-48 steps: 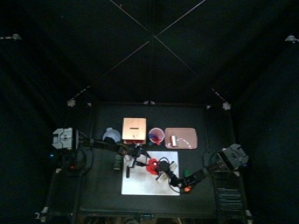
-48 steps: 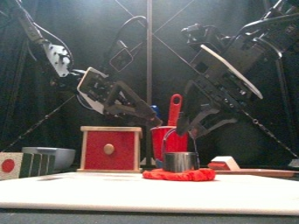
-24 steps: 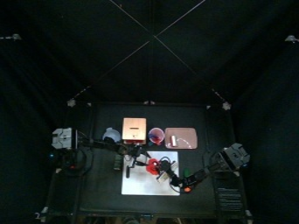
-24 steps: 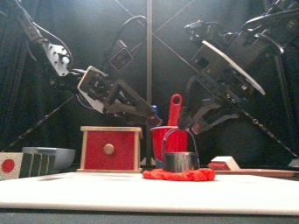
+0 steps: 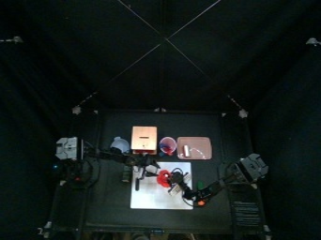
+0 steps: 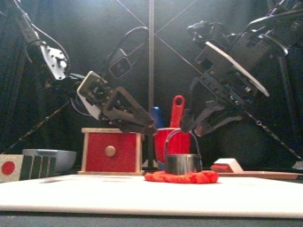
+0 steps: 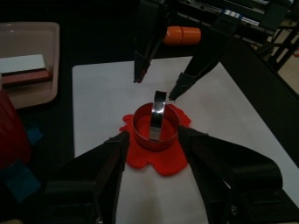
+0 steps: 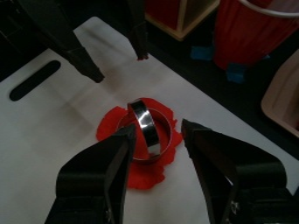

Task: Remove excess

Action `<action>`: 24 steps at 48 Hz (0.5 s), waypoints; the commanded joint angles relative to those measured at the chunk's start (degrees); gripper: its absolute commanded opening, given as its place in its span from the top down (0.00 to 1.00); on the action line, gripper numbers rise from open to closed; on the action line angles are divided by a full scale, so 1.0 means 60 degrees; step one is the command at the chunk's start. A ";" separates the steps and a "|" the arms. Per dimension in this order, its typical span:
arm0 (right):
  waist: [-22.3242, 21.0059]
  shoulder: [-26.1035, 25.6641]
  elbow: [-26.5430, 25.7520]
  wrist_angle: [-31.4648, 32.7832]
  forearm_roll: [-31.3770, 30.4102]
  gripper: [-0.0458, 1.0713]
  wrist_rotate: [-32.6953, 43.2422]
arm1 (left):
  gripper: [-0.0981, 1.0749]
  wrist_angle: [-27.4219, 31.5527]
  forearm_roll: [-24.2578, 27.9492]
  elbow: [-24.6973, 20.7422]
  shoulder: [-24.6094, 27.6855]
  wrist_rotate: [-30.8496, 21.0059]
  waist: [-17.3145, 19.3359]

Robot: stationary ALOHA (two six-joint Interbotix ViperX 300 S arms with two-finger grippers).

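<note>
Left wrist view shows the left hand [image 7: 162, 175] with its jaws spread wide and nothing between them, hanging just above a metal ring [image 7: 156, 123] that stands in a flat patch of red dough [image 7: 155, 150] on a white sheet [image 7: 222, 105]. The ring sits between the two jaws' lines and a little ahead of their tips, not touching either. Across the ring, the right hand [image 7: 170, 74] points down at it from the far side, its jaws also wide apart and empty. In the right wrist view the same ring [image 8: 149, 128] appears tilted on the dough [image 8: 138, 156], again centred ahead of the open jaws with clear space on both sides, and the left hand's jaws [image 8: 100, 48] hang over the sheet beyond it. From the front, the ring [image 6: 182, 163] stands upright on the red dough [image 6: 182, 177], which spreads out past the ring's base on both sides and lies on the white sheet. Both hands hover above and behind it, well clear. A red wooden box [image 6: 112, 152] stands to the ring's left, and a red cup [image 6: 169, 142] holding a red-handled tool [image 6: 176, 109] stands just behind the ring.
</note>
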 commanded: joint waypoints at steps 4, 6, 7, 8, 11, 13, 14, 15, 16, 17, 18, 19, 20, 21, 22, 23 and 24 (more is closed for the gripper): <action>-0.0059 -0.0352 -0.0073 -0.0366 -0.0073 0.22 -0.0015 | 0.18 -0.0029 -0.0205 -0.0132 0.0103 -0.0015 -0.0088; -0.0059 -0.0352 -0.0073 -0.0527 -0.0117 0.22 -0.0015 | 0.18 -0.0015 -0.0278 -0.0146 0.0146 -0.0015 -0.0088; -0.0073 -0.0352 -0.0073 -0.0586 -0.0146 0.22 -0.0015 | 0.18 0.0000 -0.0322 -0.0146 0.0161 -0.0015 -0.0088; -0.0088 -0.0352 -0.0059 -0.0659 -0.0176 0.22 -0.0015 | 0.18 0.0029 -0.0381 -0.0161 0.0190 -0.0015 -0.0088; -0.0146 -0.0352 -0.0044 -0.0835 -0.0249 0.22 -0.0015 | 0.18 0.0073 -0.0513 -0.0161 0.0220 -0.0015 -0.0103; -0.0220 -0.0352 -0.0015 -0.0967 -0.0264 0.22 -0.0015 | 0.18 0.0088 -0.0601 -0.0176 0.0249 0.0000 -0.0132; -0.0249 -0.0352 0.0000 -0.1011 -0.0264 0.22 -0.0015 | 0.18 0.0088 -0.0630 -0.0161 0.0249 0.0000 -0.0132; -0.0264 -0.0352 0.0015 -0.1055 -0.0264 0.22 -0.0015 | 0.18 0.0103 -0.0659 -0.0176 0.0264 0.0000 -0.0146; -0.0278 -0.0366 0.0029 -0.1084 -0.0264 0.22 -0.0029 | 0.18 0.0103 -0.0674 -0.0176 0.0264 0.0000 -0.0161; -0.0308 -0.0396 0.0044 -0.1113 -0.0264 0.22 -0.0029 | 0.18 0.0117 -0.0688 -0.0161 0.0264 0.0000 -0.0176; -0.0322 -0.0410 0.0059 -0.1143 -0.0264 0.22 -0.0029 | 0.18 0.0117 -0.0703 -0.0161 0.0264 0.0000 -0.0205; -0.0337 -0.0410 0.0073 -0.1172 -0.0278 0.22 -0.0029 | 0.18 0.0117 -0.0718 -0.0161 0.0264 0.0000 -0.0205; -0.0352 -0.0425 0.0088 -0.1187 -0.0278 0.22 -0.0029 | 0.18 0.0117 -0.0718 -0.0161 0.0264 0.0000 -0.0220; -0.0366 -0.0439 0.0103 -0.1216 -0.0293 0.22 -0.0029 | 0.18 0.0117 -0.0718 -0.0161 0.0278 0.0000 -0.0234; -0.0381 -0.0439 0.0117 -0.1245 -0.0308 0.22 -0.0015 | 0.18 0.0117 -0.0718 -0.0161 0.0264 0.0000 -0.0249; -0.0381 -0.0454 0.0117 -0.1274 -0.0308 0.22 -0.0029 | 0.18 0.0117 -0.0718 -0.0161 0.0264 0.0000 -0.0249; -0.0381 -0.0454 0.0132 -0.1304 -0.0322 0.22 -0.0015 | 0.18 0.0117 -0.0718 -0.0161 0.0278 -0.0015 -0.0249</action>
